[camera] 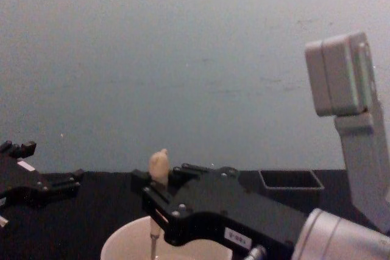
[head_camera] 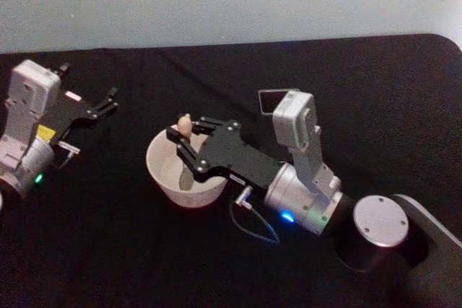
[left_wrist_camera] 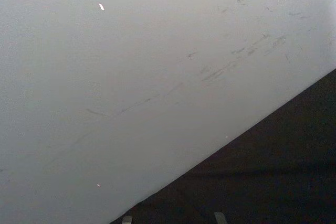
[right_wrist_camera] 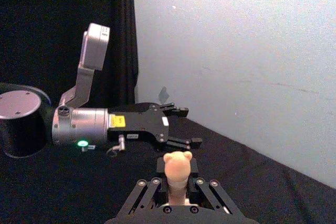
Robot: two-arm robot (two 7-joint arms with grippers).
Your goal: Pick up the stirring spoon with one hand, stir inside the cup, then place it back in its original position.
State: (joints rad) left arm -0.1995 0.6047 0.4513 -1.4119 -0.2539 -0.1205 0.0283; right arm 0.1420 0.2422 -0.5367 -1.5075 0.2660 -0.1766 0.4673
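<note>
as right gripper (head_camera: 186,130) pinches stirring spoon (head_camera: 185,122) (over cup (head_camera: 163,179)), left gripper (head_camera: 88,82) rests leftward, spread

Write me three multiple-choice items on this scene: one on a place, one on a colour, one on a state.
1. Where is the lower end of the spoon?
A. inside the cup
B. flat on the cloth
C. against the wall

2. What colour is the cup?
A. red
B. cream-white
C. blue

3. How is the right gripper?
A. open and empty
B. shut on the cup's rim
C. shut on the spoon

Key:
1 A: the chest view shows the stem running down inside the rim.
2 B: its wall and inside are pale cream.
3 C: its fingers pinch the handle just below the knob.

The left gripper is parked off to the left, open.
</note>
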